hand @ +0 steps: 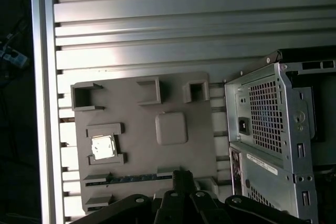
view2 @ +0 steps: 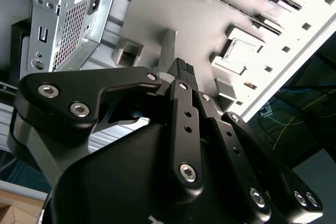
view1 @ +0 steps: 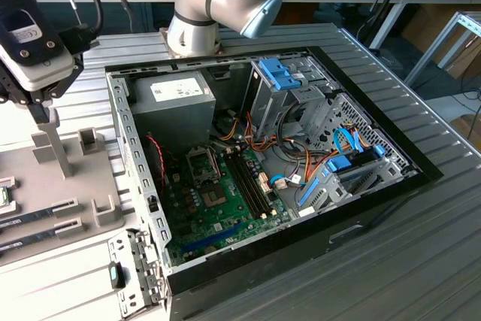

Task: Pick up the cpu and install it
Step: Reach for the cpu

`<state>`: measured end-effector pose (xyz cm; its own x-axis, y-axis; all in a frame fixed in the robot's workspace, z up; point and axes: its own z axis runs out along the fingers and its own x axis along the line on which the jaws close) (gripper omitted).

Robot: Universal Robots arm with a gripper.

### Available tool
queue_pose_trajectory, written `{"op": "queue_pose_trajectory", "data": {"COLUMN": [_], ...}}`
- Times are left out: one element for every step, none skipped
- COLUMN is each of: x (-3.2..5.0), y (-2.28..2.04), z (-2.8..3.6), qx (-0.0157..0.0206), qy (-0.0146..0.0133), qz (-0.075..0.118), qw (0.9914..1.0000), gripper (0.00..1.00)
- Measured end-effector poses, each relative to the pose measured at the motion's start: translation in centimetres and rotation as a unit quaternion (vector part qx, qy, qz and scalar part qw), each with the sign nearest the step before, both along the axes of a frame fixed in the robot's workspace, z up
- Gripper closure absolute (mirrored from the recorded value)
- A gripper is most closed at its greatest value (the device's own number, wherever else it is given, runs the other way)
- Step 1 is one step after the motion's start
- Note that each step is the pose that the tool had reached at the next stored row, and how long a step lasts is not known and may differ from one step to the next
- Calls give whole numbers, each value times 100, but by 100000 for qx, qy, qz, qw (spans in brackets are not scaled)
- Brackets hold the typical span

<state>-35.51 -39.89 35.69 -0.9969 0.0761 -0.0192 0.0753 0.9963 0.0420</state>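
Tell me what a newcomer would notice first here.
The open black computer case with its green motherboard dominates the middle of the exterior view. At that view's left the gripper, fingers shut, hangs over a grey moulded fixture tray. In the first wrist view the small silvery square cpu sits in a pocket of that tray.

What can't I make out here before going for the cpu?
- The socket, exterior view: too small to tell whether it is open or empty.
- The cpu, first wrist view: orientation marks too small to see.
- The tray, first wrist view: one edge hidden behind the gripper.
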Motion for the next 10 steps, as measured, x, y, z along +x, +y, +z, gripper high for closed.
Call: {"op": "queue_pose_trajectory", "data": {"x": [-3, -9, -11, -15, -19, -23, -23, -25, -27, -28], "y": [0, 0, 0, 0, 0, 0, 0, 0, 0, 0], "z": [-3, -12, -17, -21, -22, -23, -23, -25, -25, -25], "qx": [-3, 1, 0, 10, 23, 50, 67, 83, 82, 81], "qy": [3, -3, 0, -2, -6, -3, -3, -9, -4, -3], "qz": [-2, -3, 0, -3, -5, -2, 2, 0, -5, -2], "qw": [100000, 100000, 100000, 100000, 100000, 100000, 100000, 100000, 100000, 100000], "gripper": [89, 89, 89, 89, 89, 89, 89, 89, 89, 89]}}
